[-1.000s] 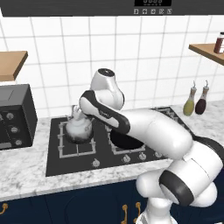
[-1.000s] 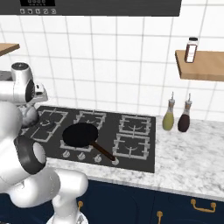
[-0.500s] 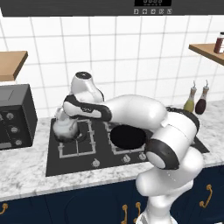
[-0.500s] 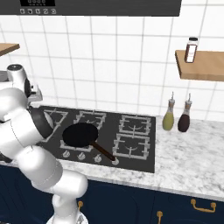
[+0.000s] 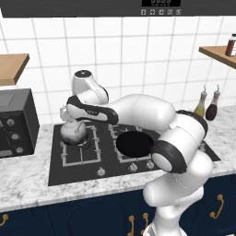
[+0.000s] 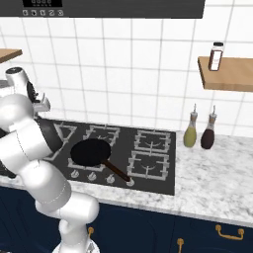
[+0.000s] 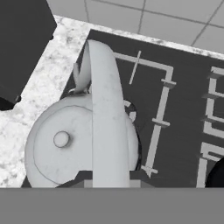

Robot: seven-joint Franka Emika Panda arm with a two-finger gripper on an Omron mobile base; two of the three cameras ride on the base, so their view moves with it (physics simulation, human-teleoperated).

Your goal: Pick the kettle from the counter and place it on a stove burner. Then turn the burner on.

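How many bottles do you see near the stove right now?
3. An olive-green bottle and a dark red bottle stand side by side on the counter right of the cooktop; a small bottle sits on the wooden shelf. More may be hidden behind the arm.

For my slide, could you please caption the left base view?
Franka arm holds the kettle by its handle above the stove burner, beside a black frying pan.

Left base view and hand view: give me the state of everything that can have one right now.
Small silver-grey metal kettle: upright, lid on, over the left burner, held by its arched handle.
Gripper: shut on the kettle's handle.
Left stove burner: no flame visible.
Black frying pan: upright, empty, on the cooktop's middle burner.
Two bottles: upright, capped, on the marble counter.
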